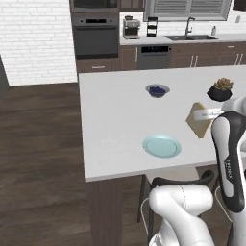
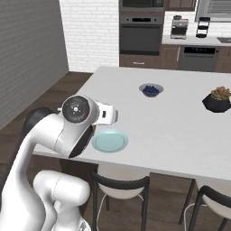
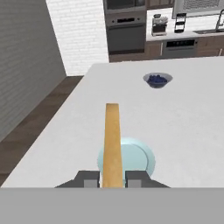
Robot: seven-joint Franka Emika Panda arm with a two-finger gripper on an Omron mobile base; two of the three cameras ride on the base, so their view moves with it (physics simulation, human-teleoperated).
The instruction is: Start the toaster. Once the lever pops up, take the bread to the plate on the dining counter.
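Note:
My gripper (image 3: 112, 179) is shut on the bread (image 3: 112, 144), a light tan slice that shows edge-on between the finger tips in the hand view. From the left base view the bread (image 1: 198, 126) hangs tilted above the white dining counter (image 1: 110, 125), to the right of the pale blue plate (image 1: 162, 145), with the gripper (image 1: 200, 115) holding its upper part. In the hand view the plate (image 3: 140, 158) lies just beyond and beneath the slice. The plate (image 2: 109, 141) sits near the counter's front edge. The toaster is out of view.
A small pale grey bowl (image 1: 157, 90) stands mid-counter, and a potted plant (image 1: 220, 90) in a black pot stands to the right. Dark-backed chairs (image 2: 122, 185) are tucked under the counter's near edge. An oven and the kitchen worktop line the back wall.

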